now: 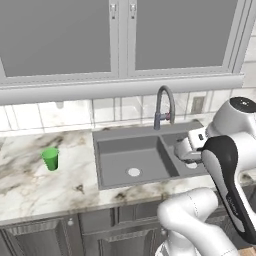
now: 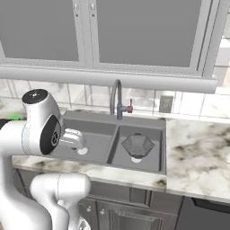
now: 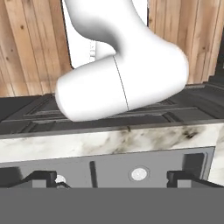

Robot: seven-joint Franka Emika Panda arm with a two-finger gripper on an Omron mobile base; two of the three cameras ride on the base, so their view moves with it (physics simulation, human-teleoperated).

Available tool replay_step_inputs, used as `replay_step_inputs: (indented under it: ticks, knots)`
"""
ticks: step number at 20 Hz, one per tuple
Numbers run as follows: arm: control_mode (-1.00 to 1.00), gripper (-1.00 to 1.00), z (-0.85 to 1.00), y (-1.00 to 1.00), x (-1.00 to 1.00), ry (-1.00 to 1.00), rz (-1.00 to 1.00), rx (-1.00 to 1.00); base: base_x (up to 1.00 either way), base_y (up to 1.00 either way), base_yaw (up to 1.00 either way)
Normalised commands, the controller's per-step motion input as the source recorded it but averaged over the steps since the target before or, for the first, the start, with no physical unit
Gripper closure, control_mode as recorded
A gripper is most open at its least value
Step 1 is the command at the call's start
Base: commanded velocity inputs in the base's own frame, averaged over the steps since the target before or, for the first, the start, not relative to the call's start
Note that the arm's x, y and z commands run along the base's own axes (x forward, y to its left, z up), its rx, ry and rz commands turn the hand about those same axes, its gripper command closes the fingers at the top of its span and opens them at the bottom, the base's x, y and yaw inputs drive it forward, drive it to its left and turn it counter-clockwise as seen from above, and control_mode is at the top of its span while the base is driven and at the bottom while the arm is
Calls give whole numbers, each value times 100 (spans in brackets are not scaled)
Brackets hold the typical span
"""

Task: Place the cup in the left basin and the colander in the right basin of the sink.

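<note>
The green cup (image 1: pixel 50 158) stands upright on the marble counter, well left of the sink (image 1: pixel 102 135); a sliver of the cup (image 2: pixel 16 117) peeks out behind my arm. The dark grey colander (image 2: pixel 137 144) lies in the right basin (image 2: pixel 155 155), over its drain. Nothing lies in the left basin (image 1: pixel 120 155), whose pale drain (image 1: pixel 134 172) shows. My gripper (image 3: pixel 111 178) is open with nothing between its fingertips (image 3: pixel 41 177). The hand (image 2: pixel 74 135) hangs above the middle of the sink, far from the cup, and faces back towards the counter's front edge.
A tall arched faucet (image 1: pixel 163 106) rises behind the sink's divider. My own arm (image 1: pixel 227 170) hides most of the right basin in the left base view. Marble counter (image 2: pixel 197 148) runs on right of the sink. A window ledge (image 1: pixel 120 90) juts out above the backsplash.
</note>
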Motion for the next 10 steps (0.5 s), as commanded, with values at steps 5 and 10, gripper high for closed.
replay_step_inputs:
  ticks: [5, 10]
  knots:
    - [100, -100, 0, 0, 0, 0, 0, 0, -21, 67, 0]
    - [100, -100, 0, 0, 0, 0, 0, 0, -7, 72, 0]
